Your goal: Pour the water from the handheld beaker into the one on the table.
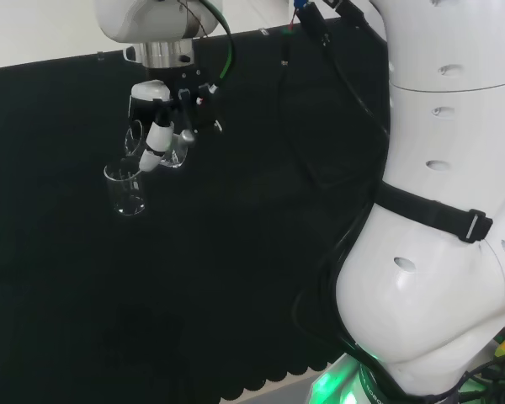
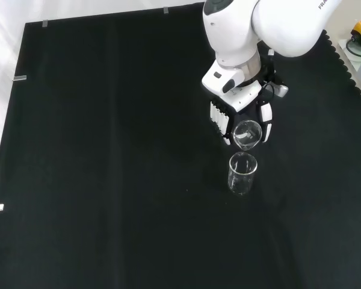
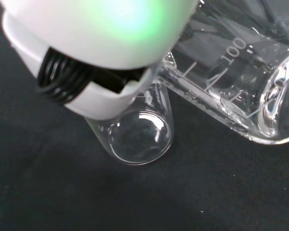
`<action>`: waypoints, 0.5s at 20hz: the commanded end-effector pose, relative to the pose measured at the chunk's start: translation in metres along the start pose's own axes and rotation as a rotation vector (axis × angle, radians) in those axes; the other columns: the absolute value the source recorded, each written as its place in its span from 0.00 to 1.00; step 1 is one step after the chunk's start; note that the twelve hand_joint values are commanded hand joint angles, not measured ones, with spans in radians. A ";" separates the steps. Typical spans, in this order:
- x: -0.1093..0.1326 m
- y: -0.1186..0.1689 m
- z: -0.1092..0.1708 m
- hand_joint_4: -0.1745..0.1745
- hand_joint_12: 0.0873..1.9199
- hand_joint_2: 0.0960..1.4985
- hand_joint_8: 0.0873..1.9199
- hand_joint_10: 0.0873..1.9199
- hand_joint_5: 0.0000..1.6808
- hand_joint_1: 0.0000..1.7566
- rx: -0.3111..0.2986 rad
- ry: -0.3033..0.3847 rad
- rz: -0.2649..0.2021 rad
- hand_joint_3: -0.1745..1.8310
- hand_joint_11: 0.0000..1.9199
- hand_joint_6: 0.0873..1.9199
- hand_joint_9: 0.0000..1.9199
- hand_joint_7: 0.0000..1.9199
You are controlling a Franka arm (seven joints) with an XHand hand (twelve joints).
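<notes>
A clear glass beaker (image 2: pixel 242 173) stands upright on the black cloth, also seen as the beaker (image 1: pixel 126 188) in the head view and close up as the beaker (image 3: pixel 140 135) in the wrist view. The hand (image 2: pixel 243 111) hangs just above it with its fingers curled round a second clear beaker (image 2: pixel 247 135), tilted with its mouth over the standing one. In the head view the hand (image 1: pixel 158 126) grips that held beaker (image 1: pixel 164 151) right of and above the standing one. The held beaker (image 3: pixel 236 72) shows printed marks and water near its rim.
The arm's white links (image 1: pixel 438 210) stand at the right of the head view, with black cables (image 1: pixel 337 93) running along the cloth beside them. The cloth's scalloped edge (image 1: pixel 269 379) lies near the base. Bare cloth (image 2: pixel 108 150) spreads to the left in the front view.
</notes>
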State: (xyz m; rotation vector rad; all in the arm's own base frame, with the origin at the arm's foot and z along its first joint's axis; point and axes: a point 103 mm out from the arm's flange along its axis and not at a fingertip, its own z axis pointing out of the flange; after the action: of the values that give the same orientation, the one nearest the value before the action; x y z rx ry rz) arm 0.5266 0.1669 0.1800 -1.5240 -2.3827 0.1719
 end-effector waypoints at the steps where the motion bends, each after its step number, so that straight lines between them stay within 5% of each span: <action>1: 0.007 0.006 0.001 0.00 0.42 0.38 0.15 0.15 0.81 0.82 0.042 -0.048 0.002 0.38 0.62 0.19 0.71 0.79; 3: 0.011 0.009 0.001 0.00 0.42 0.38 0.15 0.14 0.81 0.82 0.042 -0.073 0.000 0.38 0.62 0.19 0.71 0.79; 4: 0.013 0.009 0.000 0.00 0.42 0.38 0.15 0.14 0.81 0.82 0.020 -0.028 -0.069 0.38 0.62 0.19 0.71 0.79; 10: -0.004 0.004 -0.002 0.00 0.42 0.38 0.15 0.14 0.81 0.82 0.075 -0.112 0.011 0.39 0.63 0.19 0.72 0.79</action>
State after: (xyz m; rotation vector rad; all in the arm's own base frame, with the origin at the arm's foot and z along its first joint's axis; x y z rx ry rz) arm 0.5292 0.1742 0.1797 -1.4969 -2.4186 0.2562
